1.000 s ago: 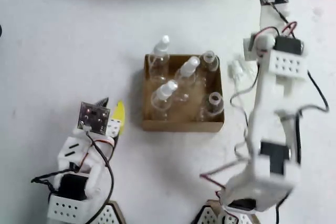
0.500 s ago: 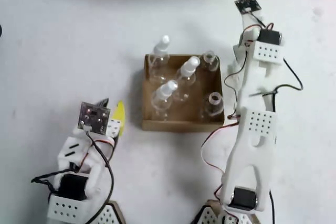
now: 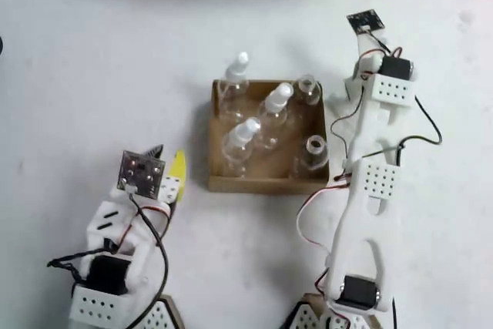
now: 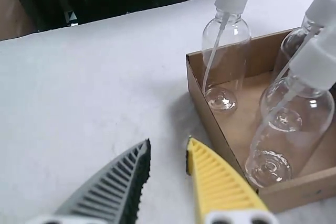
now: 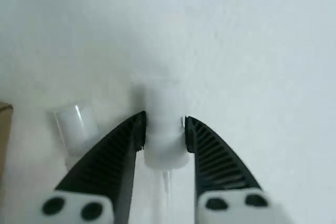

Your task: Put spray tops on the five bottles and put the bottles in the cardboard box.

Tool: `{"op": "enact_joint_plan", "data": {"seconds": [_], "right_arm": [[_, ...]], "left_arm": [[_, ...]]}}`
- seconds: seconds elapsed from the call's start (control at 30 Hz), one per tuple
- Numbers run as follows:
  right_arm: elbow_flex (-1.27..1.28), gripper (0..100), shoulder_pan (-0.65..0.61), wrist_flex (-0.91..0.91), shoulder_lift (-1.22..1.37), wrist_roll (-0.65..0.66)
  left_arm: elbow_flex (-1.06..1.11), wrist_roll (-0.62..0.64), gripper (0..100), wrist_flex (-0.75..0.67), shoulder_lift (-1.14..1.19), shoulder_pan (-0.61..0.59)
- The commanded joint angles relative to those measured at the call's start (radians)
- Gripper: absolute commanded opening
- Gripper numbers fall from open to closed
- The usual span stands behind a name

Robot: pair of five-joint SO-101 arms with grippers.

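Hazards first. We judge the main risk to be the thin tube hanging under the spray top (image 5: 163, 103). If the top is lifted askew, the tube may catch the rim of the cardboard box (image 3: 266, 184). It may also miss the narrow neck of an open bottle (image 3: 314, 148) and tip it against its neighbours. The smooth cap could swivel in a light grip. The second spray top (image 5: 73, 121), just beside, could be knocked.

The right pincer (image 5: 164, 124) is narrowed onto the spray top on the tabletop (image 5: 236, 35) beside the box, both fingers touching its sides. The left pincer (image 4: 168, 148) is slightly parted near the box's other side and holds nothing. Five bottles stand in the box: three capped, two not.
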Motion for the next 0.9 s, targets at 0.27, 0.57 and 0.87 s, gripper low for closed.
{"op": "enact_joint_plan", "data": {"seconds": [0.27, 0.57, 0.87], "right_arm": [[-0.044, 1.6, 0.048, 0.202, -0.392, 0.000], [-0.008, 1.5, 0.096, 0.213, -0.829, -0.298], [0.651, 1.5, 0.059, 0.208, -1.451, -0.304]], "left_arm": [[0.000, -0.012, 10, 0.008, -0.007, 0.015], [0.000, -0.012, 10, 0.008, -0.007, 0.015], [0.000, -0.012, 10, 0.008, -0.007, 0.015]]}}
